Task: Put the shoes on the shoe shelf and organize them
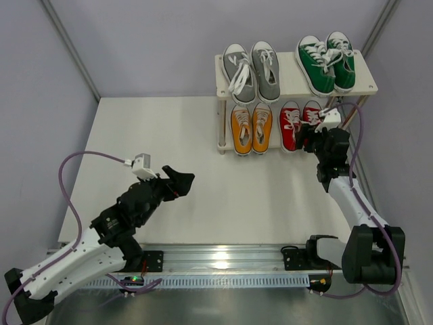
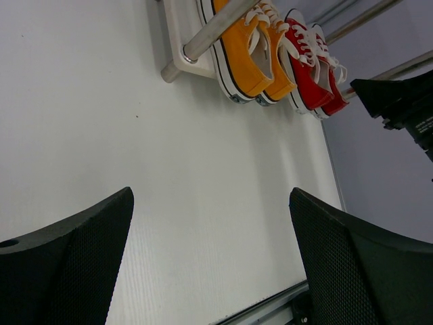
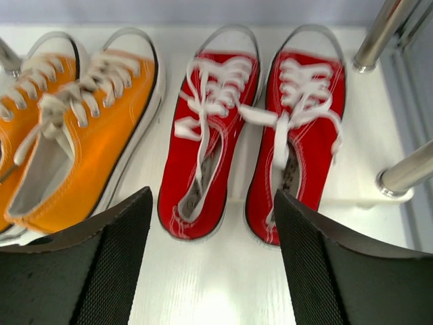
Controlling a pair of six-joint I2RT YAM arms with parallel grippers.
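The shoe shelf (image 1: 287,84) stands at the back right of the table. Its top board holds a grey pair (image 1: 252,72) and a green pair (image 1: 327,62). Its lower board holds an orange pair (image 1: 251,128) and a red pair (image 1: 300,123). My right gripper (image 1: 312,139) is open and empty just in front of the red pair (image 3: 250,135), whose heels hang over the board's front edge; the orange pair (image 3: 74,128) lies to their left. My left gripper (image 1: 181,180) is open and empty over bare table at the middle left, facing the shelf (image 2: 177,47).
Chrome shelf posts (image 3: 382,34) stand right of the red shoes. Grey walls close the table at the back and both sides. A metal rail (image 1: 223,261) runs along the near edge between the arm bases.
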